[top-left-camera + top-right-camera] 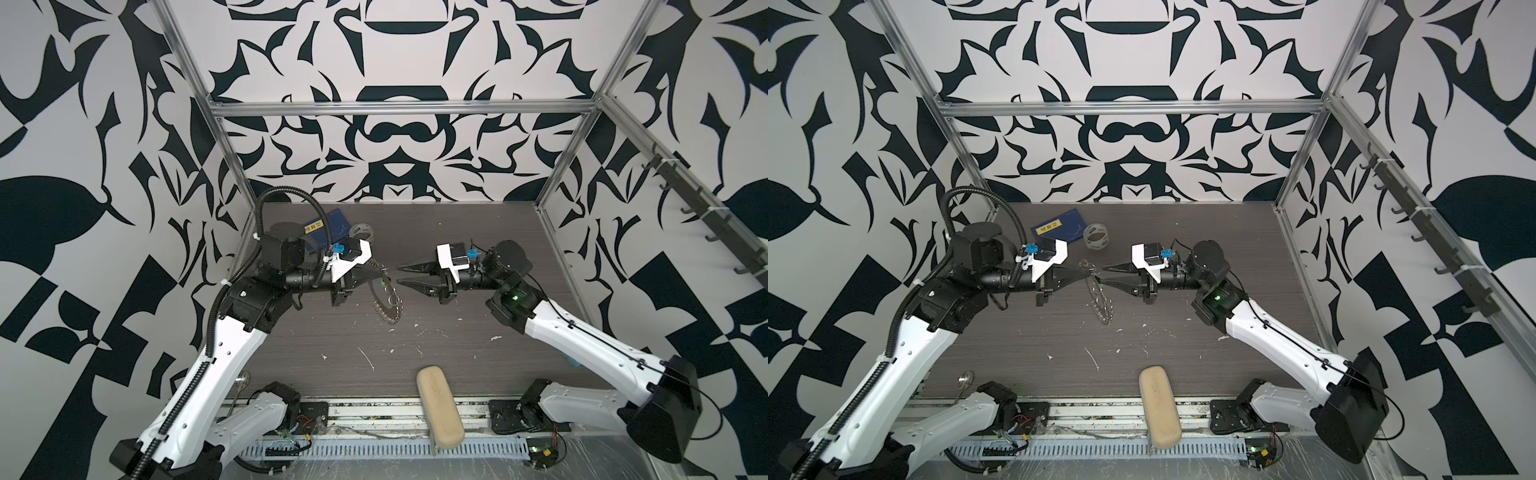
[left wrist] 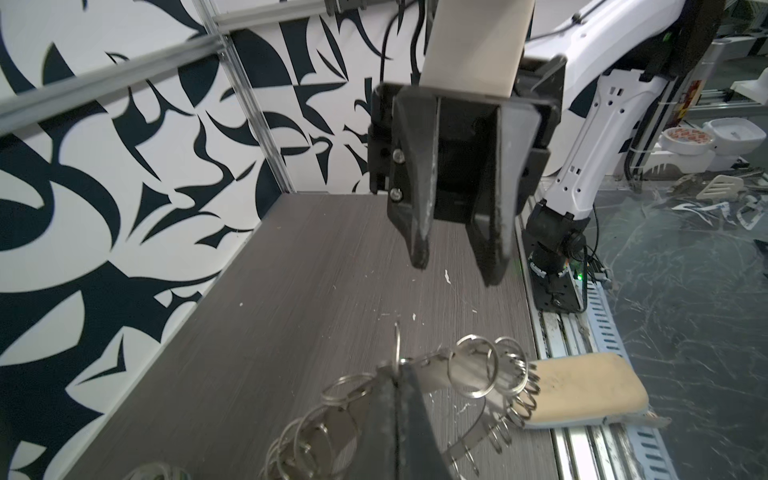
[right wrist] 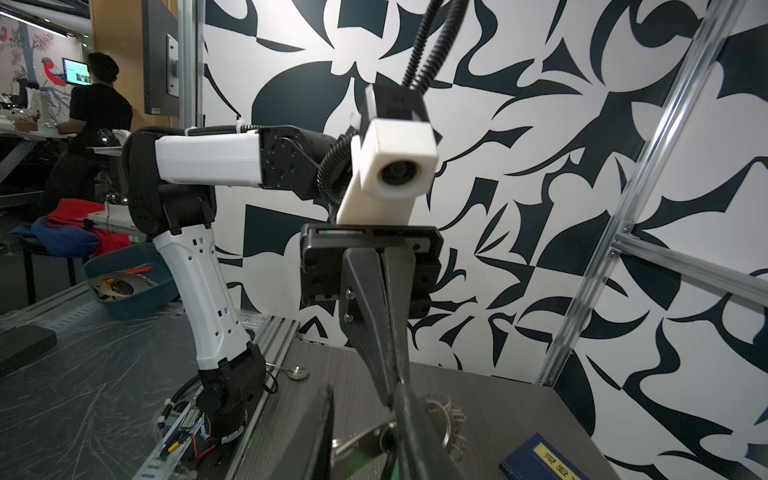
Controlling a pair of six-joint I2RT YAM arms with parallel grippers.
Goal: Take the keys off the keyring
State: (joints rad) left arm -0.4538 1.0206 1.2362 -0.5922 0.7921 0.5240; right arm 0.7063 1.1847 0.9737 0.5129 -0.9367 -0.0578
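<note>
The keyring (image 1: 395,309) is a flat grey metal disc fringed with wire loops. It hangs tilted above the dark table, seen edge-on in both top views (image 1: 1103,308). My left gripper (image 1: 385,272) is shut on its upper rim, and the loops fan out on both sides of the closed fingers (image 2: 390,407) in the left wrist view. A small green and white key (image 1: 381,284) sits just under that grip. My right gripper (image 1: 399,275) faces the left one with its jaws open. In the right wrist view the disc (image 3: 365,444) lies between its fingertips.
A blue book (image 1: 328,232) and a clear tape roll (image 1: 362,230) lie at the back left of the table. A beige case (image 1: 439,405) straddles the front edge. A small metal spoon (image 1: 966,379) rests at the front left. White scraps dot the tabletop.
</note>
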